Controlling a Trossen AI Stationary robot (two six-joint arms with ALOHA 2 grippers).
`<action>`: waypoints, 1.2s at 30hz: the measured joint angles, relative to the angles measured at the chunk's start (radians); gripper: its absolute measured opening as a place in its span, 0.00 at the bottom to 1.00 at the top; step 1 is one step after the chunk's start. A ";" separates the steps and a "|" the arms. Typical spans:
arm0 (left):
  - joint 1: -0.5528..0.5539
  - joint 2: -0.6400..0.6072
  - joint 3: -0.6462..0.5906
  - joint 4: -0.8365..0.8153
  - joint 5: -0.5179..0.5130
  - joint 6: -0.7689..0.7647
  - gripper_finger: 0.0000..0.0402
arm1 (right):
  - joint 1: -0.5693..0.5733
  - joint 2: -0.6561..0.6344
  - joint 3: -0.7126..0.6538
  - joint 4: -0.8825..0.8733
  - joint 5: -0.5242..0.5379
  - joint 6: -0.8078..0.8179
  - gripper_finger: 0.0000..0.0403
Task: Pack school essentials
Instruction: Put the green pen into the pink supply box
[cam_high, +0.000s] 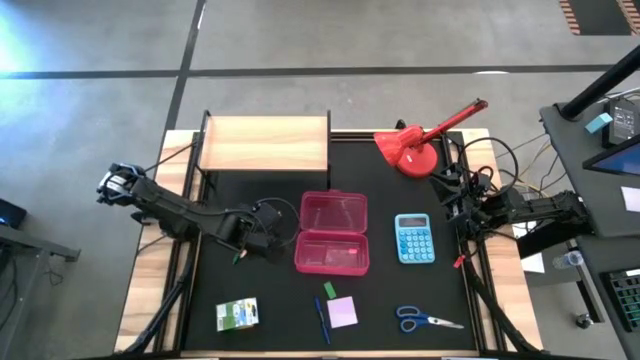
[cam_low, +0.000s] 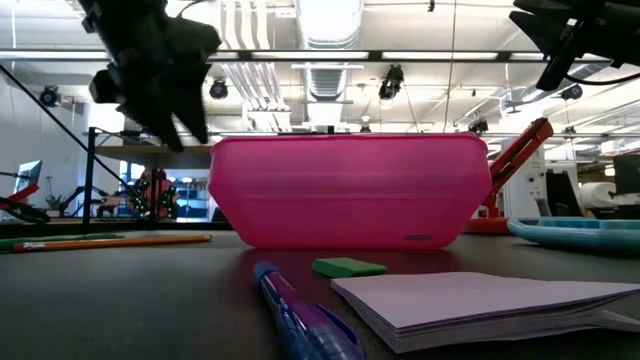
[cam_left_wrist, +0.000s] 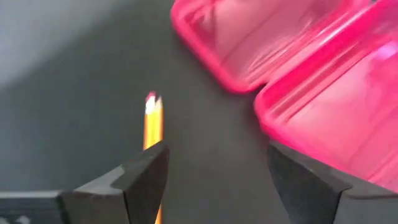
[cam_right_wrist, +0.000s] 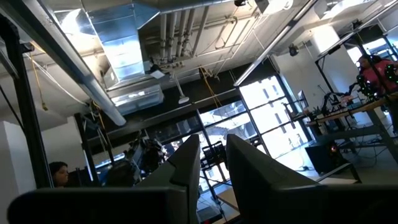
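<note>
Left hand (cam_left_wrist: 214, 180) hovers low over the black tabletop (cam_high: 260, 300), just beside the open pink plastic pencil case (cam_high: 332, 233) on its left side. Fingers spread apart, nothing between them. The orange pencil (cam_left_wrist: 152, 121) with its eraser tip lies flat on the tabletop just ahead of and partly under the left-side finger, outside the case, not in it.

Right hand (cam_right_wrist: 211, 168) parked at the right edge of the tabletop, tilted up toward the ceiling; fingers near together with a narrow gap, holding nothing visible.

Step in hand, as I judge it: getting the pencil into the case. To do it well, centre the spread fingers across the pencil's shaft rather than at its end, come down until the tips straddle it, close, lift clear of the case's raised rim, then release over the nearer tray. The pencil sits off to one finger now, so a small sideways shift looks needed first.

Other essentials lie well apart toward the front edge: the small green-and-white box (cam_high: 237, 314), the green eraser (cam_high: 329, 290), the blue pen (cam_high: 323, 318), the lilac sticky-note pad (cam_high: 343, 311), and the blue-handled scissors (cam_high: 425, 320). The light-blue calculator (cam_high: 412, 238) sits just right of the case; the red desk lamp (cam_high: 420, 145) and a wooden shelf (cam_high: 265, 143) are at the back.

Obstacles: the case wall close beside the hand; a slim pencil may roll.
</note>
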 joint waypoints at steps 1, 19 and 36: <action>0.013 0.002 0.000 -0.018 0.031 0.003 0.63 | 0.000 0.000 0.000 0.000 0.000 0.000 0.17; 0.187 -0.040 -0.232 -0.150 0.316 0.172 0.61 | 0.000 0.000 0.000 0.000 0.000 0.000 0.17; 0.187 -0.091 -0.339 0.022 0.344 0.128 0.61 | 0.000 0.000 0.000 -0.001 0.000 0.000 0.17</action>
